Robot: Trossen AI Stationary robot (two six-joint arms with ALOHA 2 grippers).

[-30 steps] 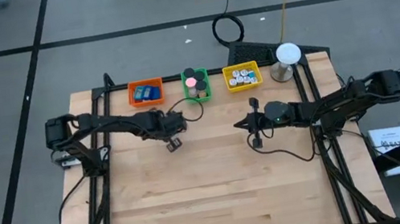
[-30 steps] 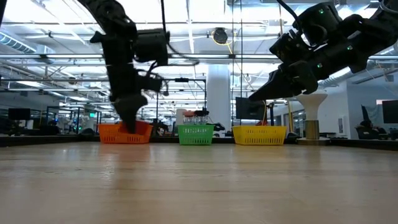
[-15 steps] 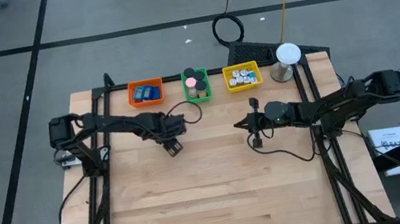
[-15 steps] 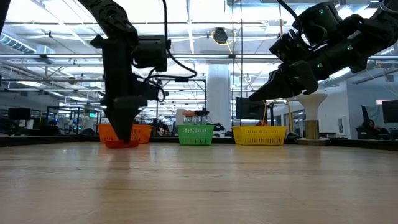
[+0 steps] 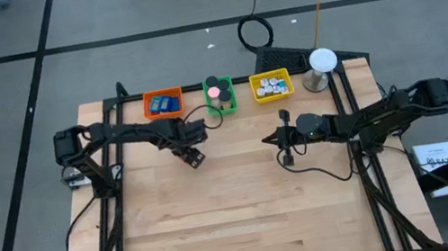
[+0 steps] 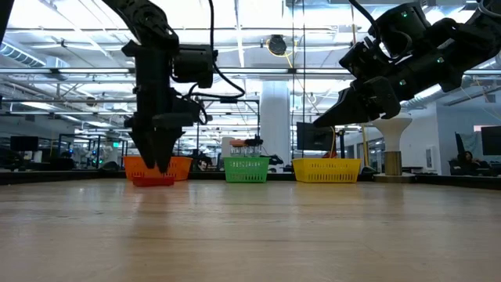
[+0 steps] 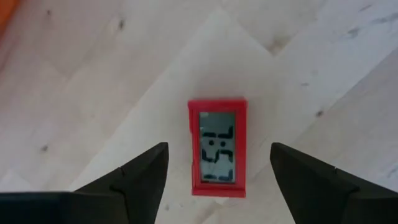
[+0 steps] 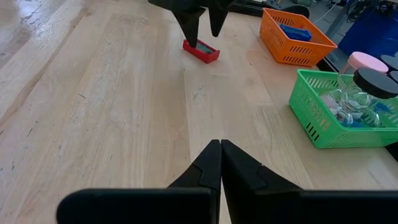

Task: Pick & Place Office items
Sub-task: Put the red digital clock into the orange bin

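Since the earlier frame, the left gripper [image 6: 159, 163] has spread its fingers apart and released a red digital timer [image 7: 217, 147], which now lies flat on the bare table [image 5: 245, 195] between the tips, left of centre in the high view and short of the orange bin [image 5: 163, 105]. Release appears complete, though outside any bin. The right gripper [image 8: 219, 163], fingers pressed together and empty, hangs at centre right.

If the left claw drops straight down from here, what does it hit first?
The red digital clock, lying flat on the table between the open left claw fingers; likely it would straddle it and meet the table.
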